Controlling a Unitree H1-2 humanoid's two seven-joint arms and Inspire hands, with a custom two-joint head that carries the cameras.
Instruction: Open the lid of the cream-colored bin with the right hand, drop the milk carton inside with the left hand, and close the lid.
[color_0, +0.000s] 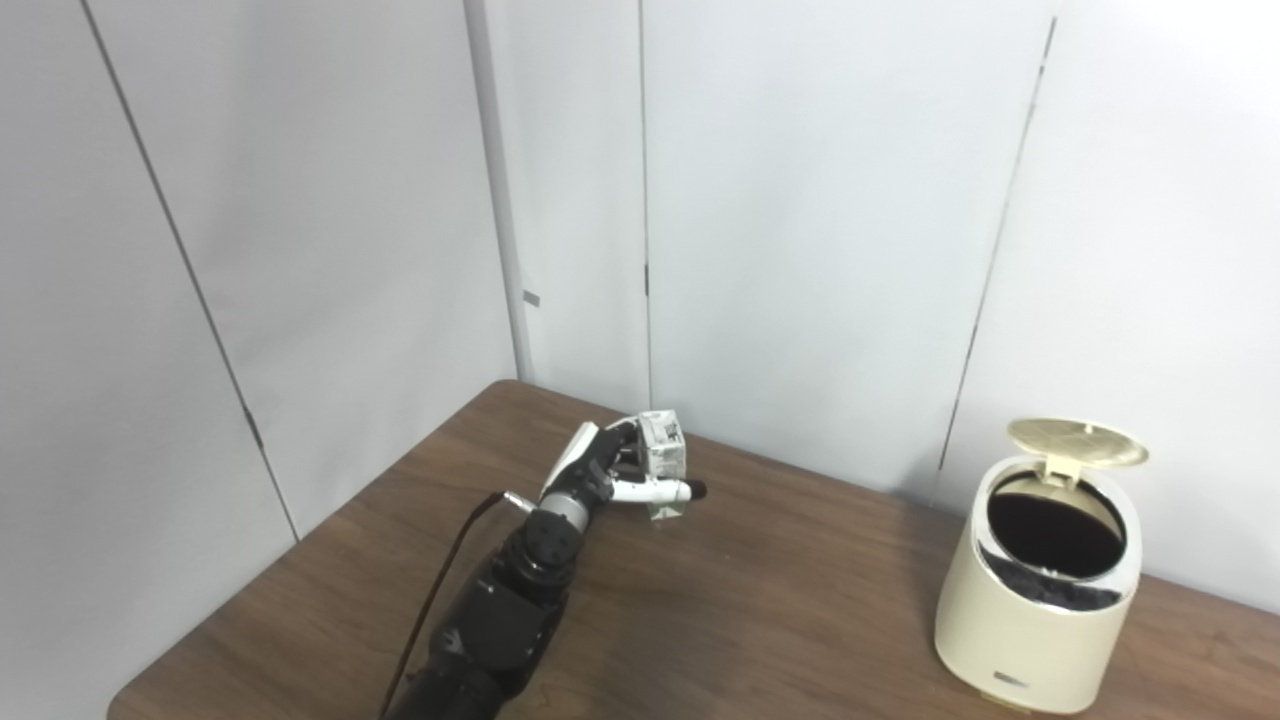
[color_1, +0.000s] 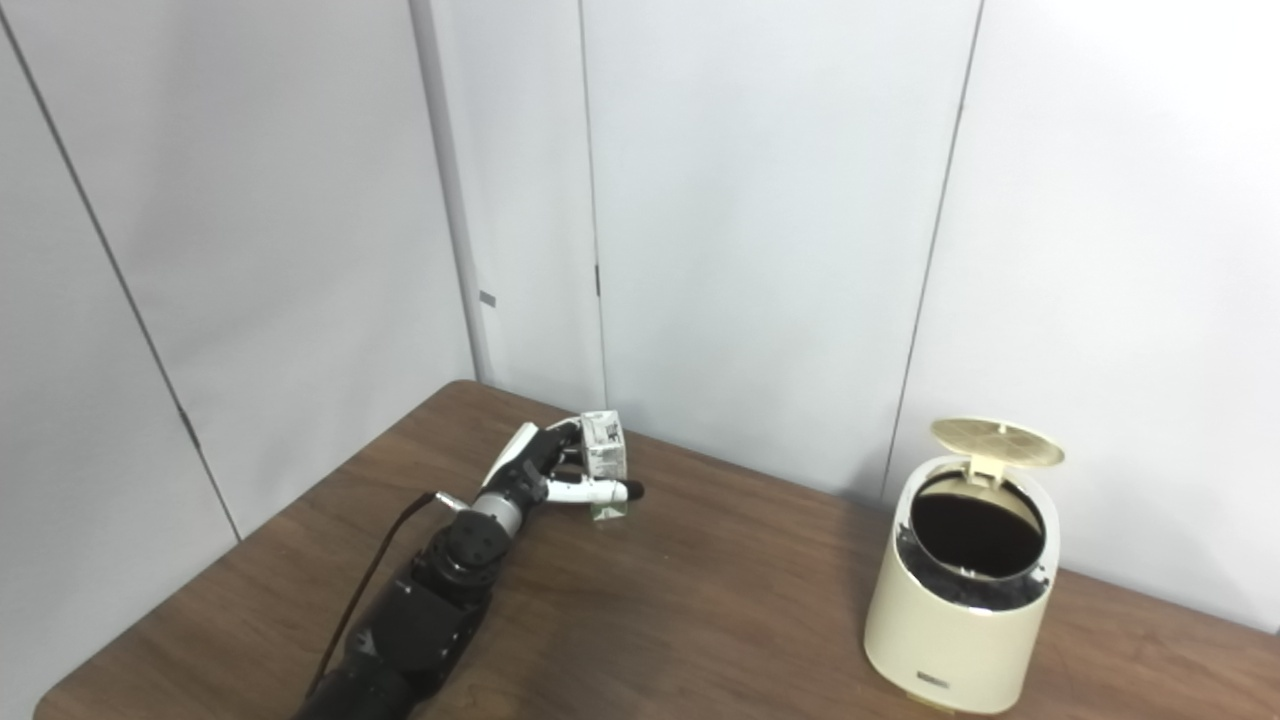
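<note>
A small white milk carton (color_0: 662, 458) stands upright near the back of the brown table (color_0: 760, 620). My left hand (color_0: 610, 470) wraps around it, thumb across its front and fingers behind: the hand is still part open around the carton, whose base looks to rest on the table. The cream-colored bin (color_0: 1040, 590) stands at the table's right side, well apart from the carton. Its round lid (color_0: 1078, 441) is tipped up at the back, and the dark inside shows. My right hand is nowhere in either view.
White wall panels (color_0: 820, 230) rise close behind the table's far edge. The table's left edge (color_0: 300, 560) runs diagonally beside my left arm (color_0: 490, 620). Bare wood lies between the carton and the bin.
</note>
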